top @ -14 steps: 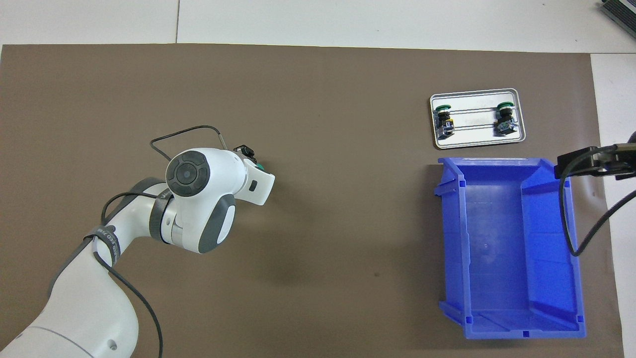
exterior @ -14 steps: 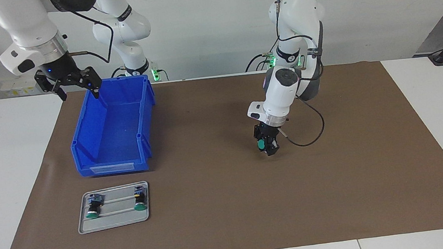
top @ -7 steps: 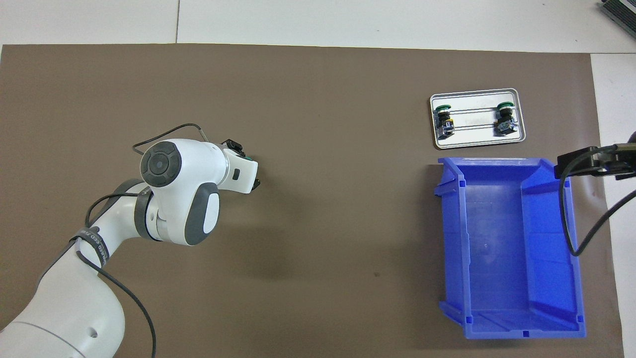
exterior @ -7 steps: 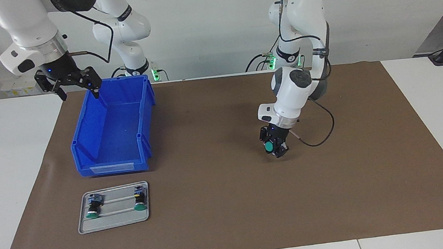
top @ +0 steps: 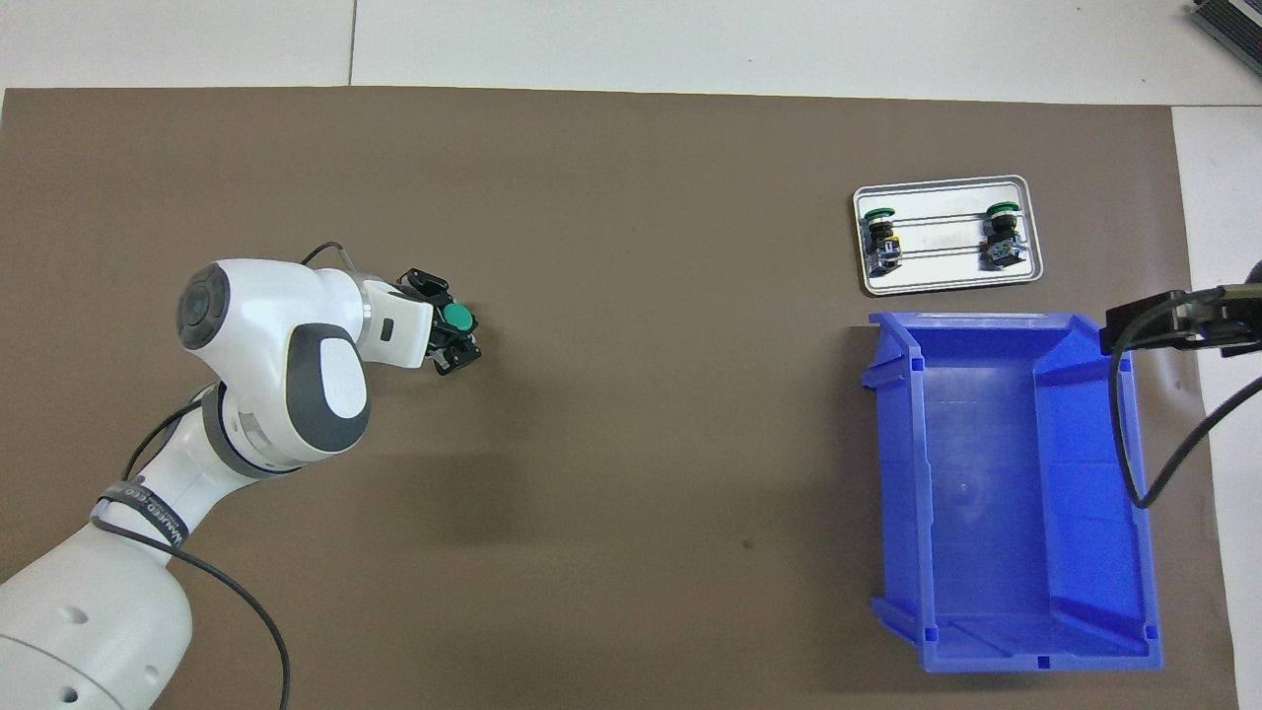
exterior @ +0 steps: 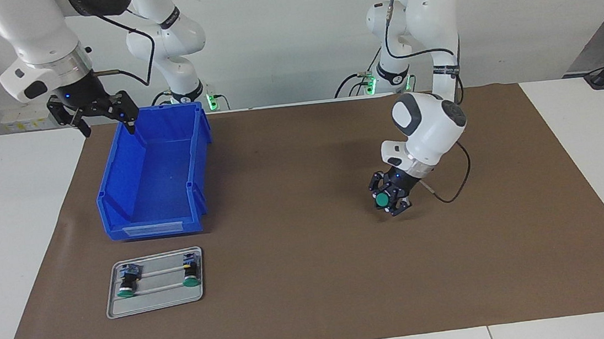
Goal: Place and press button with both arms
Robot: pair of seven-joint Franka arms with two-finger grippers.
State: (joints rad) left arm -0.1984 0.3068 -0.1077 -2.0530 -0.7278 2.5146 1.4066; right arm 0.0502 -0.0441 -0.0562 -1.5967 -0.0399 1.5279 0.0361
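Right of centre in the facing view, my left gripper [exterior: 391,201] hangs low over the brown mat [exterior: 312,279], fingers clamped narrow on the button [exterior: 382,200]. Its flat round green cap is turned toward the camera, the black body buried between my fingers. To set it down well, I judge I should tip the wrist until the cap points straight up, lower until the black base sits flat on the mat, and only then let go (a tilted release would likely let it roll). At the upper left of this frame my right gripper [exterior: 102,114] waits over the rim of the blue bin [exterior: 152,173], fingers spread wide and holding nothing. At lower left a metal tray [exterior: 157,302] carries two more green-capped buttons [exterior: 125,280].

Left of centre in the overhead view, the left gripper [top: 449,330] juts from my white wrist with the button [top: 455,317] showing as a green disc against black fingers. My right gripper [top: 1149,320] shows only at the right edge, by the blue bin [top: 1006,631], with the metal tray [top: 946,286] just above that. For the press, I would bring the right arm in only once the button stands steady.
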